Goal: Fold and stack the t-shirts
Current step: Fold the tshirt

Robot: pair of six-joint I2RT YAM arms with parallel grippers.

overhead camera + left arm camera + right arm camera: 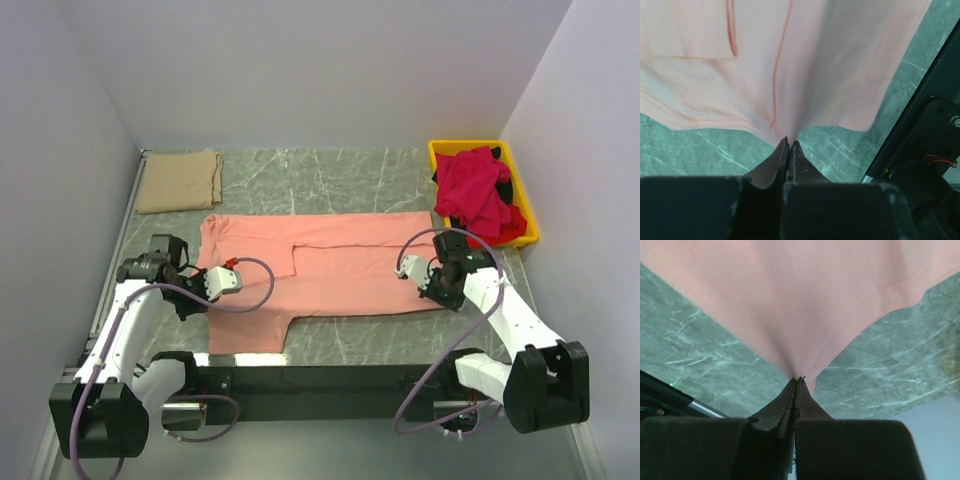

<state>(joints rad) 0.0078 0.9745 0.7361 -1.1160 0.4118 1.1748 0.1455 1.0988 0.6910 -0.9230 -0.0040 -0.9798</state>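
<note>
Left gripper (789,141) and right gripper (797,379) were each pinched shut on the near edge of the salmon-pink t-shirt (340,270), the cloth puckering at both. It lay spread across the table (350,170), its far side already folded in. One tan t-shirt (180,180) sat folded at the far left; red t-shirts (475,190) waited heaped in a yellow bin (528,215) close by its right end.
</note>
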